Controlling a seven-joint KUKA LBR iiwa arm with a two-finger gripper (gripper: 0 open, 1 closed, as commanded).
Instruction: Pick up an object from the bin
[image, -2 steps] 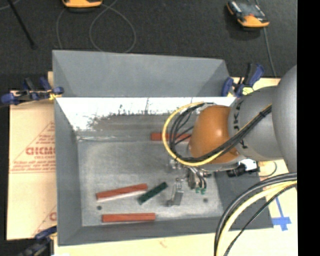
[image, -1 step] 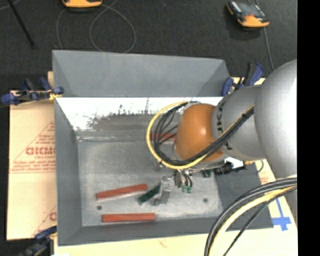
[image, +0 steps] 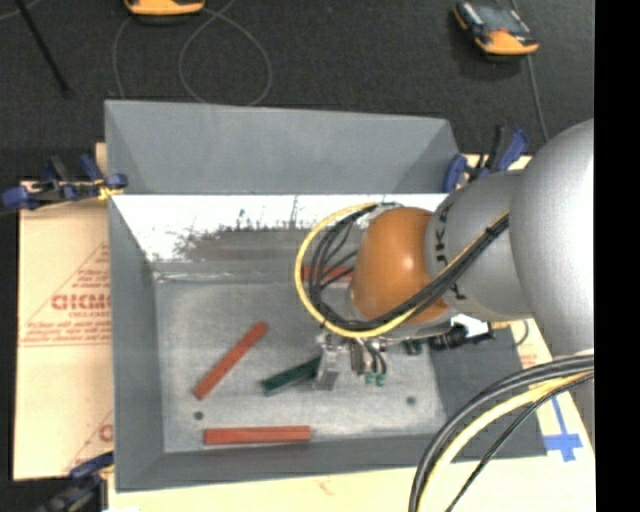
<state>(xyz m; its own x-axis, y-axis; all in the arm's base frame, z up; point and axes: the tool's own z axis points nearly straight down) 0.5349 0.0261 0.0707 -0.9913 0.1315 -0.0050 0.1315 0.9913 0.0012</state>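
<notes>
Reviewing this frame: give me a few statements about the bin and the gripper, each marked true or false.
1. The slanted red-brown stick and the flat red-brown stick both lie on the bin floor. True.
2. The green stick lies in the far left corner. False: it lies mid-floor, its right end at the gripper.
3. The gripper is over the slanted red-brown stick. False: it is at the green stick's right end.
4. No stick touches another. True.

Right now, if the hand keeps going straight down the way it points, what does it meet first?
Probably the right end of the dark green stick, which lies at the tip of the hand. Depth is hard to judge, so it could land on the bare bin floor beside it.
</notes>
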